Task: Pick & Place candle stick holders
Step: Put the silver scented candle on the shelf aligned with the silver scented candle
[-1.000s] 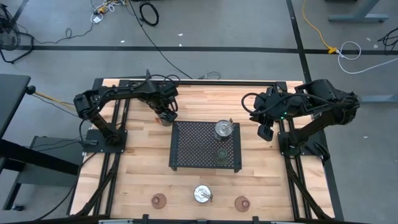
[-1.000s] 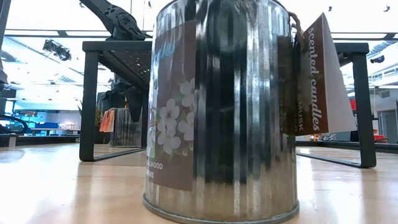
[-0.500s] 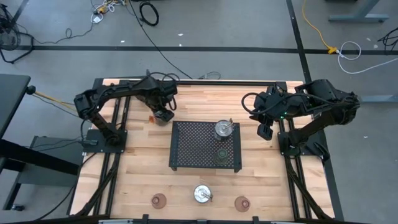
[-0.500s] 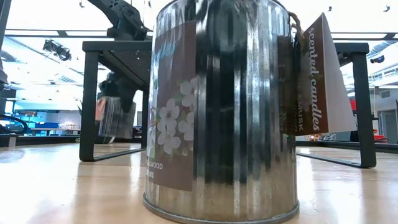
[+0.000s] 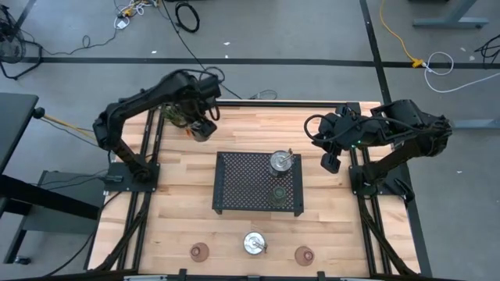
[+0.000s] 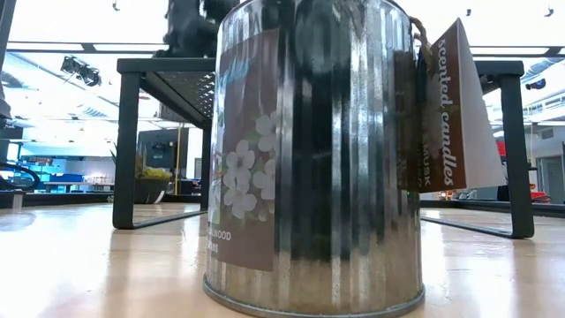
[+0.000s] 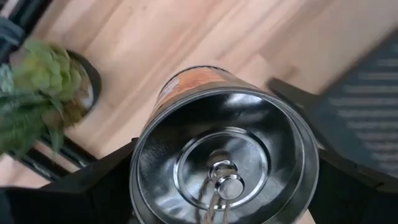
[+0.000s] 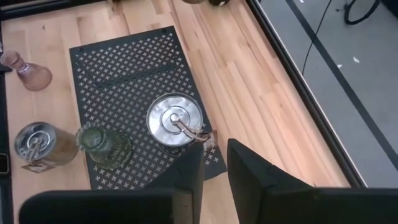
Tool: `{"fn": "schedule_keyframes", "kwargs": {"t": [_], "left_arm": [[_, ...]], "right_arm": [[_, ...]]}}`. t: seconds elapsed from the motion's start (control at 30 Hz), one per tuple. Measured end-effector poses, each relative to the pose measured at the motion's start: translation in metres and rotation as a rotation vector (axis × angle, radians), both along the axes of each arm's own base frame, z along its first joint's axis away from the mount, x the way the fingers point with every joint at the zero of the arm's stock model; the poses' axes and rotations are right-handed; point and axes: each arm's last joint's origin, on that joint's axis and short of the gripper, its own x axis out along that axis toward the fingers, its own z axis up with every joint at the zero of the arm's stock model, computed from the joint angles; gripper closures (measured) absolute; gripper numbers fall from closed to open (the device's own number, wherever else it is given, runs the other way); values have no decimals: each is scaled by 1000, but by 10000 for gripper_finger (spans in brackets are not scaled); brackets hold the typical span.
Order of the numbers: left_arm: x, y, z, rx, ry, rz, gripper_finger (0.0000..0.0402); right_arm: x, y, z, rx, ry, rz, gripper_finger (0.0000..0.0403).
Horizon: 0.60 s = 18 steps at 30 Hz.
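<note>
My left gripper (image 5: 201,127) hangs above the table's far left, closed around a shiny silver candle stick holder (image 7: 224,155) with an orange label. On the black mesh tray (image 5: 242,183) stand another silver holder (image 5: 280,162) and an olive-green glass one (image 5: 279,192). Along the near edge a third silver holder (image 5: 252,243) stands on its base between two reddish-brown glass ones (image 5: 200,251) (image 5: 303,254). My right gripper (image 5: 330,162) waits in the air right of the tray, partly open with nothing between its fingers. My left gripper clasps the silver holder by its outer wall just below the rim (image 7: 140,180), one finger (image 7: 93,186) on each of two opposite sides. The fingers come from above, pointing down. The holder is upright, mouth up, lifted clear of the table.
A small green leafy plant (image 5: 178,117) stands at the far left, close beside the held holder. The tray stands on legs (image 6: 128,150) above the tabletop. Bare wood lies to the left and right of the tray.
My left gripper has risen straight up at the table's far left, keeping its hold. The silver holder has left the tabletop and now hangs clear, still upright. In the low view it has gone out of sight behind the tray.
</note>
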Motion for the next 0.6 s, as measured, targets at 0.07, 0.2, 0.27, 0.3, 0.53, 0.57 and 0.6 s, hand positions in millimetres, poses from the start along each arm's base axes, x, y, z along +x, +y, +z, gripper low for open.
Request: {"fn": "schedule_keyframes", "kwargs": {"t": [0.07, 0.2, 0.27, 0.3, 0.53, 0.57, 0.6], "left_arm": [[1, -6, 17, -12, -53, 24, 36], [9, -25, 43, -36, -186, 44, 36], [13, -38, 52, -48, -226, 28, 36], [16, -44, 55, -50, -250, 21, 36], [31, -86, 59, -77, -282, -6, 36], [35, -91, 58, -75, -281, -7, 36], [40, -94, 56, -75, -283, -16, 36]], "right_arm": [[0, 0, 0, -5, -1, -4, 330], [0, 0, 0, -4, -7, -4, 330], [1, 0, 1, -7, -16, -8, 330], [1, 0, 1, -11, -18, -11, 330], [1, -1, 1, -34, -17, -3, 330], [1, -1, 1, -37, -17, 1, 330], [1, -1, 1, -38, -17, 3, 330]]}}
